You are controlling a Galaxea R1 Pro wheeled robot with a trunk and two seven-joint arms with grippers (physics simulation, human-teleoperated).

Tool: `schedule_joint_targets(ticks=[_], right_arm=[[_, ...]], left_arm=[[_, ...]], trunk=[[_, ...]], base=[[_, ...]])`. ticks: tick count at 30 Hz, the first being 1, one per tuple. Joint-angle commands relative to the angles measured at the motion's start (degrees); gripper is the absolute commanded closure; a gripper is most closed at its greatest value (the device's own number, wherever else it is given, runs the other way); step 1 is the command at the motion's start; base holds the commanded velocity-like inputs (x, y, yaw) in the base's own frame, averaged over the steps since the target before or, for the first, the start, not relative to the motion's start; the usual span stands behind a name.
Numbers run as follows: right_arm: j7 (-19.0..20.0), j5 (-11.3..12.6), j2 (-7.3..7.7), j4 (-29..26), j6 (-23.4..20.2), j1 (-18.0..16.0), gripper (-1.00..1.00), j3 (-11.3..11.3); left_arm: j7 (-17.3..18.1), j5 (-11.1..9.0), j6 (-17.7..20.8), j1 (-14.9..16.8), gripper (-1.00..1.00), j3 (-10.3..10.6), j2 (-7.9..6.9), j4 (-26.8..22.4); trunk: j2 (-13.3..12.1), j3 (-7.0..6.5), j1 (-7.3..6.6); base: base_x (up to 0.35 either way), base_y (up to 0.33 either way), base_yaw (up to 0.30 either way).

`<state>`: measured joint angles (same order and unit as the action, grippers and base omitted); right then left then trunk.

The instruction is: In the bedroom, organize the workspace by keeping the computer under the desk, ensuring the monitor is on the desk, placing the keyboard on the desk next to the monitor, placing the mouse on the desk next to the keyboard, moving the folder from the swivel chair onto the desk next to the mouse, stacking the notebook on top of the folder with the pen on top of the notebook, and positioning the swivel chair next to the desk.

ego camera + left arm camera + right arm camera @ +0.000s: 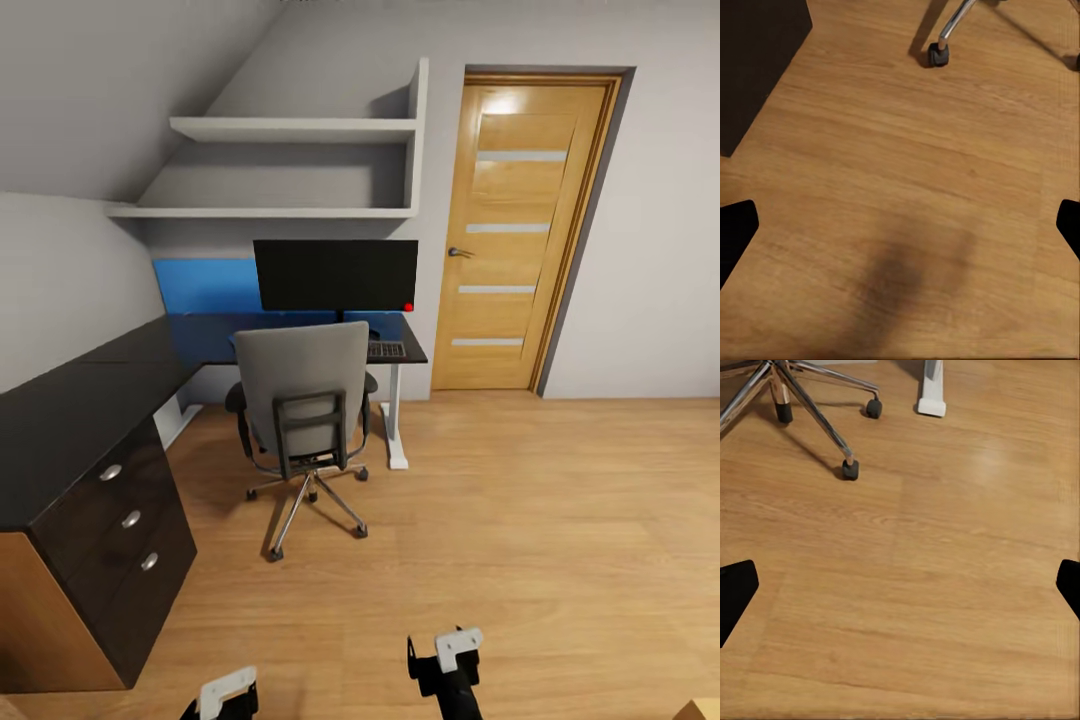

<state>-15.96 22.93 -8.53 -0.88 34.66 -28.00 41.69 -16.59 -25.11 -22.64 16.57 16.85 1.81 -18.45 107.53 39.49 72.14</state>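
The swivel chair [302,395] stands at the desk [130,355] with its grey back toward me, hiding its seat. On the desk's far part the monitor [335,275] stands upright before the blue panel. An end of the keyboard [386,349] shows past the chair back. The folder, notebook, pen, mouse and computer are hidden or out of view. My left gripper [228,695] and right gripper [445,660] hang low over the floor, well short of the chair. In each wrist view the fingertips [736,225] [736,585] stand wide apart, open and empty.
Dark drawers [130,520] with cup-shaped pulls flank my left. An oak door [525,230] is shut at the back right. White shelves [300,130] hang above the desk. Chair casters [937,54] [850,470] and the desk's white leg foot [931,394] lie ahead on the wood floor.
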Motion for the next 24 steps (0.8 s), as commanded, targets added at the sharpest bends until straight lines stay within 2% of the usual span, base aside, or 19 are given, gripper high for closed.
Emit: schedule_joint_targets(ticks=[1, 4, 7, 12, 14, 19, 24], right_arm=[[-0.28, 0.26, -0.01, 0.26, 0.15, 0.07, -1.00, 0.50], [-0.25, 0.22, 0.01, 1.04, 0.50, 0.58, -1.00, 0.47], [-0.27, 0.20, 0.67, 1.67, 2.20, 1.62, -1.00, 0.44], [-0.23, 0.31, 3.31, 2.00, 4.74, 2.91, -1.00, 0.45], [-0.23, 0.33, 3.83, 2.01, 5.08, 3.10, -1.00, 0.40], [-0.22, 0.35, 4.42, 2.02, 5.84, 3.30, -1.00, 0.39], [-0.22, 0.36, 4.51, 2.02, 6.37, 3.43, -1.00, 0.44]], left_arm=[[-0.43, -0.29, -0.57, 0.05, -1.00, 0.51, -0.02, 0.48], [-0.40, -0.33, -1.76, 0.05, -1.00, 0.56, 0.06, 1.70], [-0.13, -0.35, -2.91, 0.05, -1.00, 0.66, 0.48, 3.90], [2.20, -0.34, -4.44, 0.05, -1.00, 0.71, 1.58, 8.35], [3.56, -0.36, -5.33, 0.05, -1.00, 0.72, 1.83, 10.23], [7.12, -0.41, -8.30, 0.05, -1.00, 0.66, 2.27, 14.34], [9.11, -0.55, -10.56, 0.05, -1.00, 0.48, 2.38, 16.33]], trunk=[[-0.39, -0.13, -0.23], [-1.59, -0.67, -0.89], [-2.80, -1.21, -1.55], [-4.80, -2.10, -2.65], [-5.60, -2.46, -3.09], [-7.61, -3.36, -4.19], [-9.61, -4.26, -5.29]], base=[[0.000, 0.000, 0.000], [0.000, 0.000, 0.000], [0.000, 0.000, 0.000], [0.000, 0.000, 0.000], [0.000, 0.000, 0.000], [0.000, 0.000, 0.000], [0.000, 0.000, 0.000]])
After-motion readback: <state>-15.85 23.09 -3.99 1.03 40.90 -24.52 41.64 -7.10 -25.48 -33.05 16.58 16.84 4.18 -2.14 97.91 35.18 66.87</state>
